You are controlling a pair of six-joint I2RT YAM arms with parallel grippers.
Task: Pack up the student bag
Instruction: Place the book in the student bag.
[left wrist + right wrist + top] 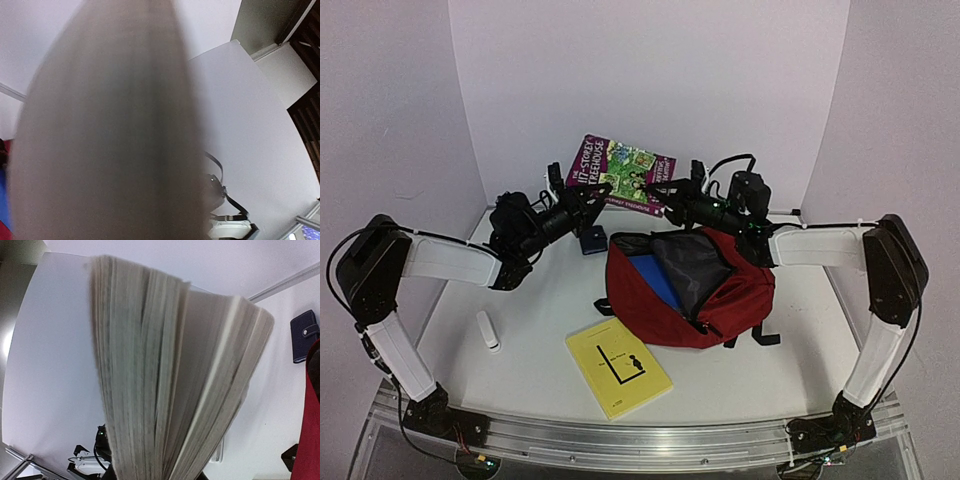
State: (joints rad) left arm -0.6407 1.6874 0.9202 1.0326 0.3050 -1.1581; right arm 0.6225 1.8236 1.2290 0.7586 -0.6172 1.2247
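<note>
At the near edge of the bench point(540, 300) both arms are bolted down, each rising from its base, bending sharply at the elbow out by the side wall, then stretching inward and away so that the two wrists nearly meet at the far middle. The left arm point(445, 262) runs low and almost level, and the right arm point(820, 245) sits at about the same height.

Closest on the white surface lies a yellow book point(618, 372), flat and slightly turned. A small white tube point(488, 330) is off to its left, well apart. Behind the yellow book, right of centre, the backpack point(720, 300) rests on its side. It is dark red, its mouth gapes toward the far left, grey lining and a patch of blue show inside, and black straps trail at its near right. A dark wallet point(592, 240) sits just beyond its left edge.

Farther back, a purple and green paperback point(620, 170) is held tilted above the bench. The right tool point(678, 203) is pinching its lower right corner, and its wrist camera sees the fanned page edges up close. The left tool point(588, 195) is at the lower left corner. Its own camera shows mostly a blur of the page edges, so I cannot tell whether it grips.

Plain pale walls point(650, 70) close in the back and both sides.
</note>
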